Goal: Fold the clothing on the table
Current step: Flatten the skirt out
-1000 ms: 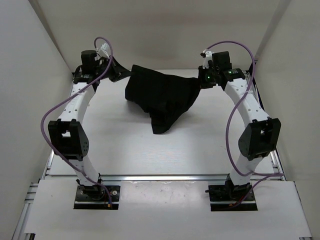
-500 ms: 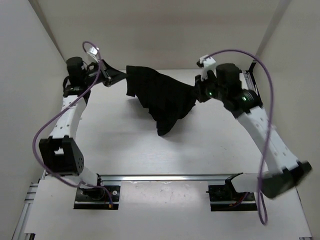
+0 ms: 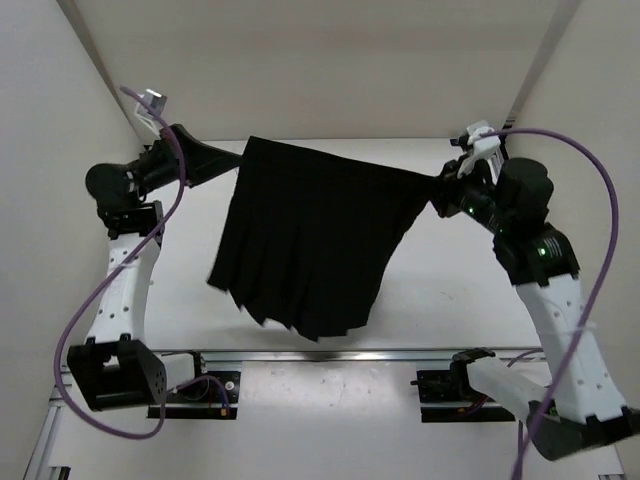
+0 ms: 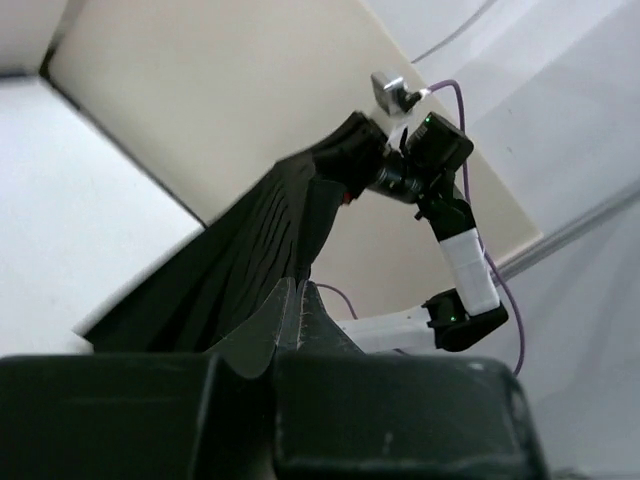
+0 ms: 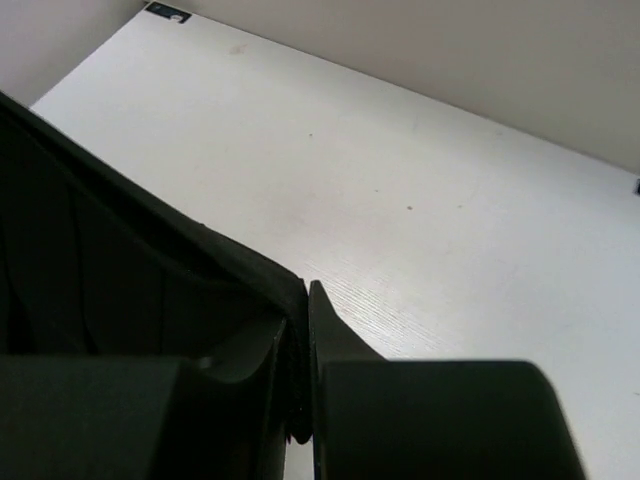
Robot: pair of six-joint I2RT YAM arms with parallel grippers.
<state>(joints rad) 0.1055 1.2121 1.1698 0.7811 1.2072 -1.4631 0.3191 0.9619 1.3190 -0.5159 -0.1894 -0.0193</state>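
The clothing [image 3: 310, 245], a black pleated skirt-like garment, hangs spread out in the air above the table [image 3: 450, 290]. My left gripper [image 3: 236, 159] is shut on its upper left corner, and my right gripper [image 3: 433, 187] is shut on its upper right corner. The top edge runs taut between them and the ragged hem hangs toward the near rail. In the left wrist view the left gripper [image 4: 290, 298] pinches the clothing [image 4: 250, 250], which stretches away to the other arm. The right gripper [image 5: 307, 292] clamps a fold of the clothing [image 5: 100, 270] over the table [image 5: 420, 170].
White walls [image 3: 60, 150] close in the table on the left, right and back. An aluminium rail [image 3: 330, 355] crosses the near edge by the two arm bases. Purple cables [image 3: 590, 210] loop off both arms.
Both arms rose and swung apart. The clothing, bunched between them a second ago, lifted off the table and now hangs stretched wide.
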